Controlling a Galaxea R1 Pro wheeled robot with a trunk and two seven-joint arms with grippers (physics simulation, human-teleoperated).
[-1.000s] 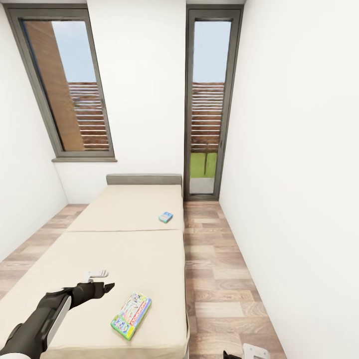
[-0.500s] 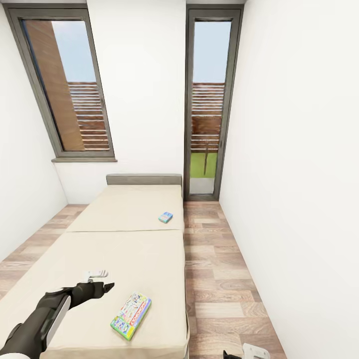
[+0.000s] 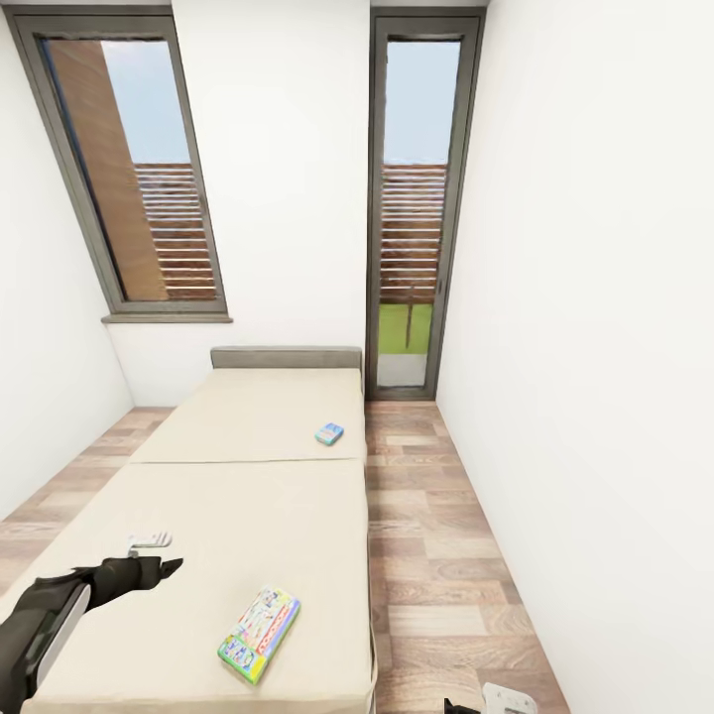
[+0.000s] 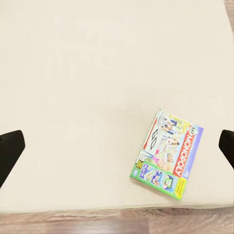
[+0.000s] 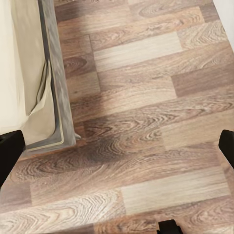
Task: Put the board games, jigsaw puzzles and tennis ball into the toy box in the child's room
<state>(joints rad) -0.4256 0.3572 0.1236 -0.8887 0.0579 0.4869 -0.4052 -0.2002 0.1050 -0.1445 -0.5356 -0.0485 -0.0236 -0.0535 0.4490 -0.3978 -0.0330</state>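
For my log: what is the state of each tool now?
Left tool: open, holding nothing, above the bed.
Right tool: open, holding nothing, above the floor.

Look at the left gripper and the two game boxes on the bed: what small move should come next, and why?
Probably swing the left gripper toward its own right and down over the green-edged game box. Its fingers stand wide apart holding nothing, that box lies flat near the bed's foot edge, while the blue box lies farther up.
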